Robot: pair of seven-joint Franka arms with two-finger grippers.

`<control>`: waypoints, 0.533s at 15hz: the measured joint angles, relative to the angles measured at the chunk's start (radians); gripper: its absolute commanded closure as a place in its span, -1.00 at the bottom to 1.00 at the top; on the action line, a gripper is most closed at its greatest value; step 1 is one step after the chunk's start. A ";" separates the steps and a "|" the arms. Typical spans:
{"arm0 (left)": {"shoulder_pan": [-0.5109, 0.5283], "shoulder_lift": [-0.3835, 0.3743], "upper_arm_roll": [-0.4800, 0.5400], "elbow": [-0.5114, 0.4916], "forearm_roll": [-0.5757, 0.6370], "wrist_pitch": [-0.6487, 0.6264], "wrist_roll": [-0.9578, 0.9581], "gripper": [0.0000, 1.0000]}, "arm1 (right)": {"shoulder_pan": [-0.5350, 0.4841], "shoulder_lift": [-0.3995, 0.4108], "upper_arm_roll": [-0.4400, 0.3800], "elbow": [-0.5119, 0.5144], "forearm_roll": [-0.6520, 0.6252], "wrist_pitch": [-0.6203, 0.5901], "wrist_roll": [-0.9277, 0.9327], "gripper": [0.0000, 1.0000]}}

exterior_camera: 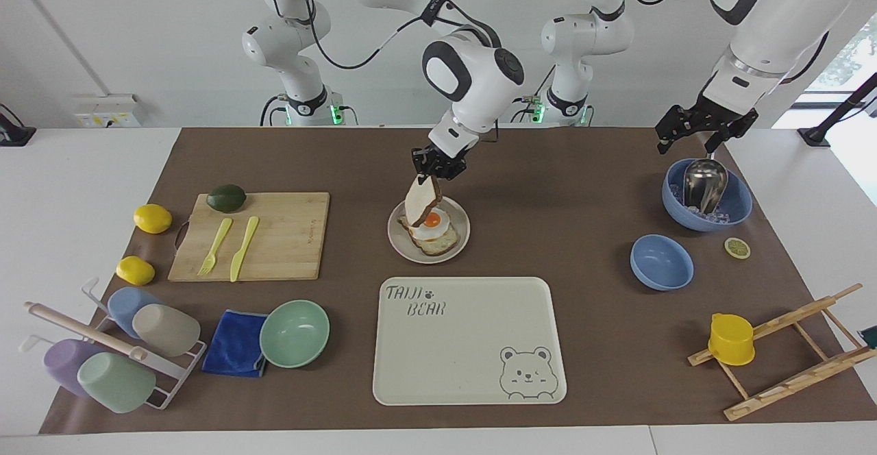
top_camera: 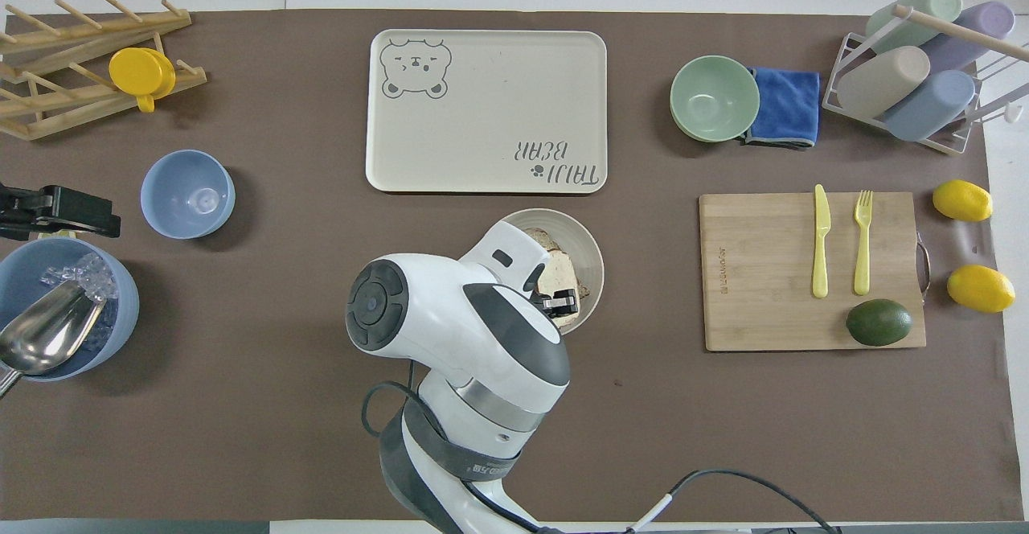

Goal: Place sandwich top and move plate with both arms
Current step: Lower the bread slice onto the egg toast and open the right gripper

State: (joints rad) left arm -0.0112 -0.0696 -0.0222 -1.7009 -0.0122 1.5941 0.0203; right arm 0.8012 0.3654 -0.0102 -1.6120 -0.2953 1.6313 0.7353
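Currently: sandwich top in transit, positioned over the plate.

The right gripper point(exterior_camera: 438, 167) is clamped on the upper edge of the sandwich top point(exterior_camera: 422, 201), which hangs tilted above the egg toast point(exterior_camera: 430, 230) on the plate point(exterior_camera: 461, 236). The left gripper point(exterior_camera: 699, 126) waits with jaws apart over the blue bowl point(exterior_camera: 736, 210) holding a scoop. Next move requires levelling the slice, lowering onto the egg, then release.

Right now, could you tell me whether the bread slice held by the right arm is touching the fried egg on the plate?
Cannot tell. In the facing view the bread slice hangs tilted from the right end effector, its lower edge overlapping the fried egg; the overhead view hides it.
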 measured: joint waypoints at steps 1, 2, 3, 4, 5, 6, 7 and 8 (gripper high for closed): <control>0.000 0.000 0.000 0.000 0.000 0.000 0.000 -1.00 | -0.002 0.001 -0.001 0.000 0.000 -0.001 0.000 1.00; 0.000 0.000 0.000 0.000 0.000 0.000 0.000 -1.00 | -0.008 0.001 -0.001 0.000 0.000 -0.001 0.000 1.00; 0.000 0.000 0.000 0.000 0.000 0.000 0.000 -1.00 | -0.016 0.001 -0.002 0.000 0.000 0.000 0.000 1.00; 0.000 0.000 0.000 0.000 0.000 0.000 0.000 -1.00 | -0.023 0.001 -0.001 0.000 0.000 0.001 0.000 1.00; 0.000 0.000 0.000 0.000 0.000 0.000 0.000 -1.00 | -0.028 0.001 -0.002 -0.002 0.000 0.003 0.000 1.00; 0.000 0.000 0.000 0.000 0.000 0.000 0.000 -1.00 | -0.032 0.001 -0.001 -0.006 0.000 0.007 0.000 1.00; 0.000 0.000 0.000 0.000 0.000 0.000 0.000 -1.00 | -0.036 0.001 -0.001 -0.013 0.000 0.017 0.000 1.00; 0.000 0.000 0.000 0.000 0.000 0.000 0.000 -1.00 | -0.038 0.001 -0.001 -0.020 0.000 0.032 0.000 1.00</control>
State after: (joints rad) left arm -0.0112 -0.0696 -0.0222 -1.7009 -0.0122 1.5941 0.0203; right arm 0.7628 0.3669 -0.0115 -1.6322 -0.2950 1.6635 0.7353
